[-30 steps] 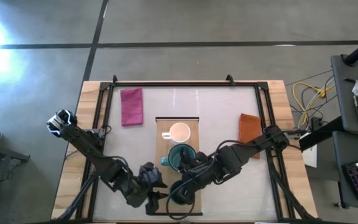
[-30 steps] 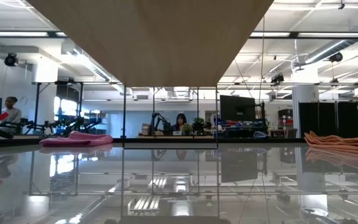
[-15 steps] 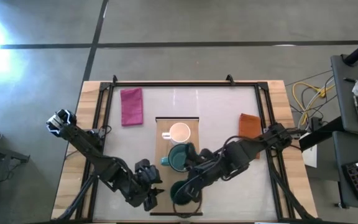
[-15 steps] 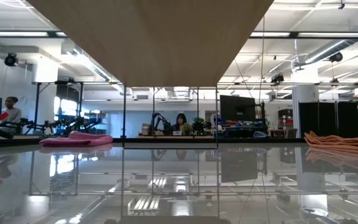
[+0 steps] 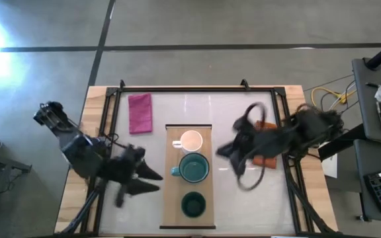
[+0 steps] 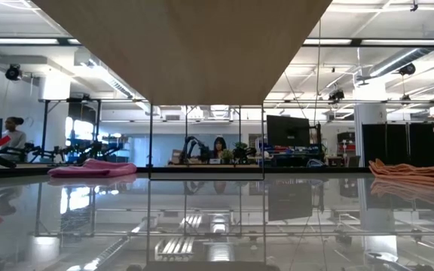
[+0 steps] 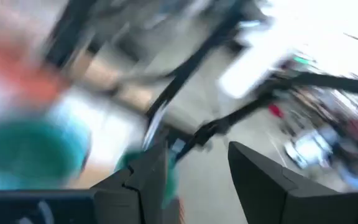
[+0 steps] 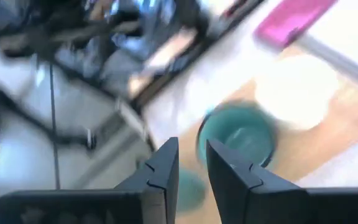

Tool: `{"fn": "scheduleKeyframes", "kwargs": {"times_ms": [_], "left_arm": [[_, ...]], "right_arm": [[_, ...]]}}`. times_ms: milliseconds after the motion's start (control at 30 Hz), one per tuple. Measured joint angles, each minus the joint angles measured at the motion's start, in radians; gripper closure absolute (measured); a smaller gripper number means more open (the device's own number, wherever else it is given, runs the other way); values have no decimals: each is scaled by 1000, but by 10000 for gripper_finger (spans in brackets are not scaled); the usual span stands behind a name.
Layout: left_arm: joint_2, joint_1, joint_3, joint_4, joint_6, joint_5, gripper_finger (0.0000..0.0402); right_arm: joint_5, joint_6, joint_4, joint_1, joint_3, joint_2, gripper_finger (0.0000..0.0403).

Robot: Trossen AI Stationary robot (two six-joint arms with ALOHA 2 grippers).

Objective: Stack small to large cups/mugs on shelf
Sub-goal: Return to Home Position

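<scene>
The white table [image 5: 243, 198] has a glossy top, which in the low view mirrors the ceiling lights. Raised above it, lengthwise along its middle, is the shelf [image 5: 174, 198], a long flat board of pale wood with a dark strip at each short end. The left gripper [image 5: 152, 180] hangs just off the shelf's left edge; its blunt dark fingers [image 7: 263, 180] stand well spread around nothing. The right gripper [image 5: 225, 151] is off the shelf's right edge, its outline hard to make out from above; in its wrist view the fingers [image 8: 232, 180] are drawn near each other with a slim gap, empty. A limp orange cloth [image 5: 263, 160] farther right of the shelf is partly covered by that arm, and a magenta cloth [image 5: 140, 112] lies off the shelf's far left corner. Only the two cloths show in the low view, under a wide tan surface. On the shelf the round teal mug [image 5: 193, 168] sits mid-board with its handle to the left, the cream-white mug [image 5: 192, 141] just beyond it at the far end, and the small dark green cup [image 5: 194, 204] apart at the near end.
</scene>
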Motion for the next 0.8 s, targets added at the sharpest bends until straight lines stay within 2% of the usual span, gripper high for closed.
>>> {"fn": "scheduleKeyframes", "kwargs": {"times_ms": [33,67,133,167,267,333,400,467,500,567,667,800], "left_arm": [[-20,-3,-6,69,156,35,245],[-38,-9,-15,129,285,76,245],[-71,-11,-47,209,397,152,245],[-91,-6,-70,236,435,197,245],[-150,42,-200,359,483,228,245],[-175,88,-334,542,520,279,245],[-185,157,-465,788,580,445,245],[-210,263,-551,932,594,642,245],[-237,323,-573,946,591,708,245],[-304,438,-591,876,585,740,245],[-386,569,-596,703,575,749,245],[-502,674,-598,526,595,740,245]], "right_arm": [[42,-21,4,-3,0,-19,326],[75,-114,25,5,-1,-35,325],[53,-334,111,48,-4,-55,323],[-3,-416,148,70,-11,-60,323],[-216,-568,232,101,-83,-66,326],[-251,-609,311,94,-186,-78,330],[-313,-660,431,62,-316,-103,333],[-459,-714,551,3,-449,-156,335],[-549,-731,600,-39,-510,-199,335],[-648,-743,638,-127,-614,-314,335],[-646,-757,647,-251,-772,-507,335],[-639,-760,757,-377,-1017,-748,335]]}}
